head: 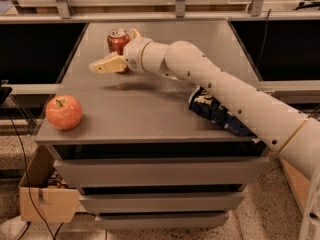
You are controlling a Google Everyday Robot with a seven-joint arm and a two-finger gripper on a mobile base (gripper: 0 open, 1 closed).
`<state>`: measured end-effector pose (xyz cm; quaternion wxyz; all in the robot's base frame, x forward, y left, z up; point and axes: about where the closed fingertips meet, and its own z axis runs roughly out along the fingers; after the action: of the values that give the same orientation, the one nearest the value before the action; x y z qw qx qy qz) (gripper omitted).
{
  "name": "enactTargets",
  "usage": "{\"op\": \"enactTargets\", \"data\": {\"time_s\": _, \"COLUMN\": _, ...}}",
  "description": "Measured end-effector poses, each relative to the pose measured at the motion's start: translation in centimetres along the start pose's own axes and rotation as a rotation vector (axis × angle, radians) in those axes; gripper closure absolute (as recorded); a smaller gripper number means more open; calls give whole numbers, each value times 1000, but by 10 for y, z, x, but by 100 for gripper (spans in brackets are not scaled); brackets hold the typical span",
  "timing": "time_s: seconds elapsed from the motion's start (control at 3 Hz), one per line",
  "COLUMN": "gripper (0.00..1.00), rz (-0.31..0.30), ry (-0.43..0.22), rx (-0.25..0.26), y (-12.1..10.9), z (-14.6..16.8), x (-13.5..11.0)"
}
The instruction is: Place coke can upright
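The coke can [118, 40], red with a silver top, stands upright on the grey table [150, 109] near its back left. My gripper [114, 50] is at the can with its fingers spread. One cream finger [106, 65] reaches out to the can's front left, and the other [134, 33] shows just behind the can on its right. The jaws are open and do not squeeze the can. My white arm reaches in from the lower right across the table.
A red apple [64, 112] sits at the table's front left corner. A dark blue snack bag [218, 115] lies on the right side under my arm. A cardboard box [44, 196] stands on the floor at the lower left. Shelves run behind the table.
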<state>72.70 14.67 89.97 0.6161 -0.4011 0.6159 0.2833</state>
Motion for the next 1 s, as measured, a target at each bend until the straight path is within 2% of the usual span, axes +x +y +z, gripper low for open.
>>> {"op": "enactTargets", "data": {"time_s": 0.33, "gripper": 0, "rz": -1, "ry": 1, "rx": 0, "y": 0, "z": -1, "x": 0}}
{"op": "enactTargets", "data": {"time_s": 1.0, "gripper": 0, "rz": -45, "ry": 39, "rx": 57, "y": -13, "z": -30, "x": -14}}
